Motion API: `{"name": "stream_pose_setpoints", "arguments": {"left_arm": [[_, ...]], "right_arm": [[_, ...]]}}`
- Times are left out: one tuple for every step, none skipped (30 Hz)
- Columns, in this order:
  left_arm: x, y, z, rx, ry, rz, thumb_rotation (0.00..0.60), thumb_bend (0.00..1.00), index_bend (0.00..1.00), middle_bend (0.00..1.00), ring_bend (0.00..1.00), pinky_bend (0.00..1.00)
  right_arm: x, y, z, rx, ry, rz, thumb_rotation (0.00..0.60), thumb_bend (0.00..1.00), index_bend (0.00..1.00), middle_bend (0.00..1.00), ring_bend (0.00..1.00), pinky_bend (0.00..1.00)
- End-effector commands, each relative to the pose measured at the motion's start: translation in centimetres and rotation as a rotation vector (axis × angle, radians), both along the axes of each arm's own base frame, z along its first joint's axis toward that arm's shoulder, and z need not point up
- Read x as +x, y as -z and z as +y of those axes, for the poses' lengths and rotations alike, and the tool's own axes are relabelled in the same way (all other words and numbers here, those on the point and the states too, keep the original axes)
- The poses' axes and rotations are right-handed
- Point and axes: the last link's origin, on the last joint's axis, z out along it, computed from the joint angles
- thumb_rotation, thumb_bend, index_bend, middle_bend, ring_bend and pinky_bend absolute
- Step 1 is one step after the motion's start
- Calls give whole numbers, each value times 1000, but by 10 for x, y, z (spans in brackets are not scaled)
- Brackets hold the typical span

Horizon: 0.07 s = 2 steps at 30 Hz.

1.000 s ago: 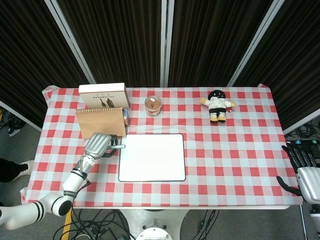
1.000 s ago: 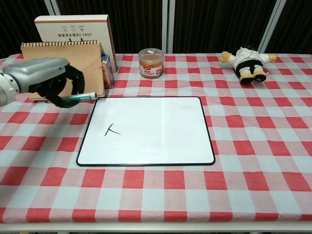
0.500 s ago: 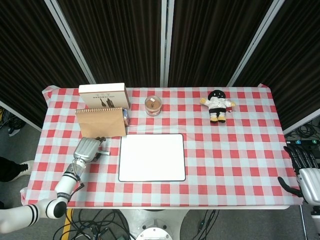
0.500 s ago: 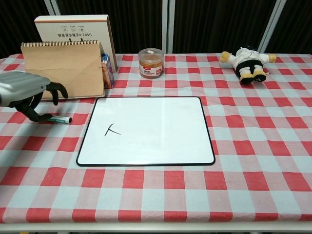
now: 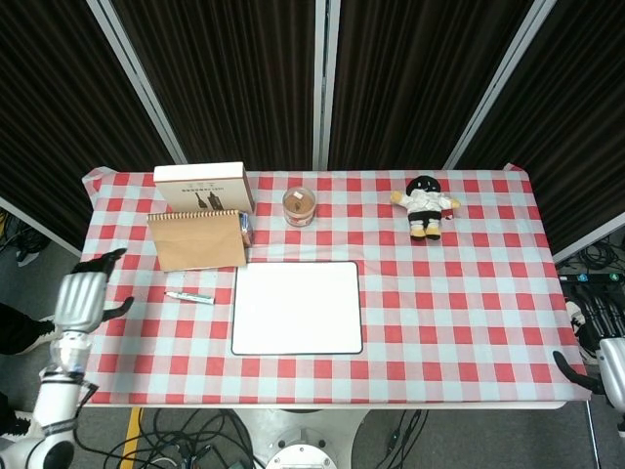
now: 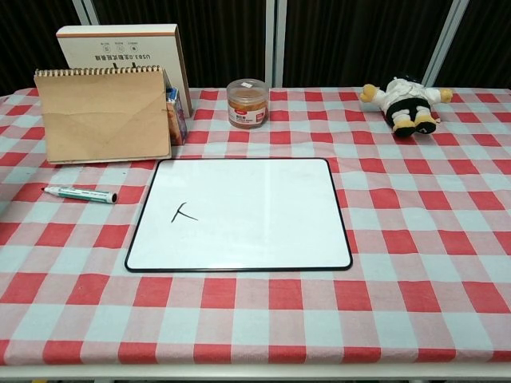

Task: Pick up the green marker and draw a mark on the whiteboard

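The left hand (image 5: 80, 298) has let go of the green marker (image 6: 79, 193) and drawn back to the left edge of the tabletop (image 6: 415, 239); a moment ago it was still at the marker, and a second ago it held the marker up near the whiteboard (image 6: 239, 214). Now this hand hovers over the table's left edge with nothing in it, fingers loosely apart, and only the head view shows it. The marker lies flat on the cloth near the left edge, just in front of the brown notebook (image 6: 104, 114) and a little apart from the left border of the whiteboard. Its long axis runs almost parallel to the front edge, the capped dark end toward the board. A small black mark (image 6: 184, 212) stands already on the board's left part, so I judge the drawing as done. The marker lies to the right of the left hand, which is much nearer to it. The right hand (image 5: 607, 360) stays off the near right corner; I cannot tell how its fingers are set.
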Motion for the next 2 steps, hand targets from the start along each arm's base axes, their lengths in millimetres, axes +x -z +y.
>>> {"name": "stream_pose_setpoints", "arguments": {"left_arm": [[-34, -32, -51, 45, -59, 15, 600, 182, 161, 215, 210, 185], [-39, -34, -59, 43, -74, 22, 600, 176, 162, 215, 202, 171]], "right_arm": [[2, 4, 3, -8, -17, 0, 600, 212, 0, 2, 0, 0], [3, 5, 4, -12, -23, 0, 600, 212, 0, 2, 0, 0]]}}
